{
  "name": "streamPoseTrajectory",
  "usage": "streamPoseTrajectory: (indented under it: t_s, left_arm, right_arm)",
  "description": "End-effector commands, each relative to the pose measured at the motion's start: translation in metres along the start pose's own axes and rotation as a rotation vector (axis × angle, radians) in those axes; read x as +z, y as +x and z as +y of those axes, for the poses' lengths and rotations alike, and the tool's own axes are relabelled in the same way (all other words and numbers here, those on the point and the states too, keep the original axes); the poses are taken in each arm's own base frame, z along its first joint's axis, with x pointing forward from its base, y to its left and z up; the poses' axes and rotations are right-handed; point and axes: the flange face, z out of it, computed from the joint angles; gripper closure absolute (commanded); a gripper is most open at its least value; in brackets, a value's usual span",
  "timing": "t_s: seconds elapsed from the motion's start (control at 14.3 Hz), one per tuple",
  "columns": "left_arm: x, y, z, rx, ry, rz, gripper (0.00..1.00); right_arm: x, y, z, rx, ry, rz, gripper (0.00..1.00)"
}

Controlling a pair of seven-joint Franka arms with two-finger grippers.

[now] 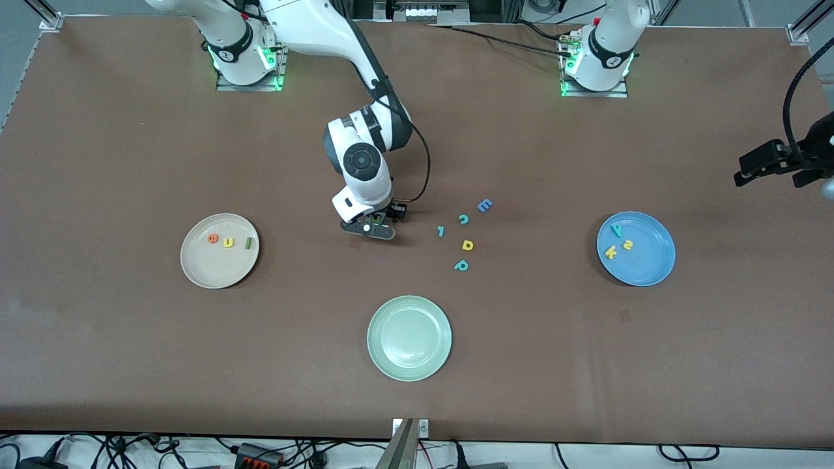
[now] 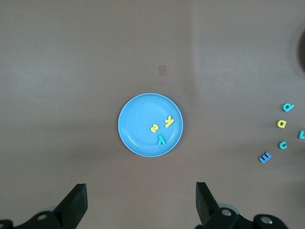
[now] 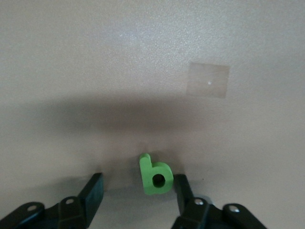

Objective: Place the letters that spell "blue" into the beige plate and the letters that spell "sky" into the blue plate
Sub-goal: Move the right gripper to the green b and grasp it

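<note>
A light green b [image 3: 155, 175] lies on the table between the fingers of my right gripper [image 3: 138, 183]. One finger touches the b and the other stands apart from it, so the gripper is open. In the front view my right gripper [image 1: 376, 223] is low over the table's middle. The beige plate [image 1: 208, 270] holds the orange e [image 1: 212, 239], yellow u [image 1: 228, 243] and dark green l [image 1: 248, 243]. The blue plate [image 1: 645, 264] holds the teal y [image 1: 616, 229], yellow s [image 1: 627, 245] and yellow k [image 1: 610, 252]. My left gripper [image 1: 749, 168] waits open in the air at its end of the table, looking down on the blue plate [image 2: 138, 129].
A pale green plate [image 1: 409, 337] sits nearer the front camera, mid-table. Loose letters lie between my right gripper and the blue plate: a blue E [image 1: 484, 205], a teal c [image 1: 463, 219], a small teal piece [image 1: 441, 230], a yellow a [image 1: 467, 245] and a teal p [image 1: 461, 265].
</note>
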Motion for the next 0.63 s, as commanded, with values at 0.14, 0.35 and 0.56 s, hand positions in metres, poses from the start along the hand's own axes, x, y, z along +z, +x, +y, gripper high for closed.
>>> streamPoseTrajectory:
  t_s: [0.14,0.35,0.56]
  left_arm:
    - [-0.0029,0.0048,-0.0061,-0.008,-0.028,0.007,0.00]
    - [-0.0030,0.0046,-0.0089,-0.015,-0.036,0.008,0.00]
    - [-0.0021,0.0051,-0.0085,-0.015,-0.040,0.007,0.00]
  right_arm:
    - [0.0027,0.0021,-0.0012,0.006,0.005,-0.001,0.44]
    - [0.0027,0.0037,0.0001,0.004,0.004,0.000,0.50]
    - [0.0023,0.0068,0.0026,0.005,0.001,0.003,0.65]
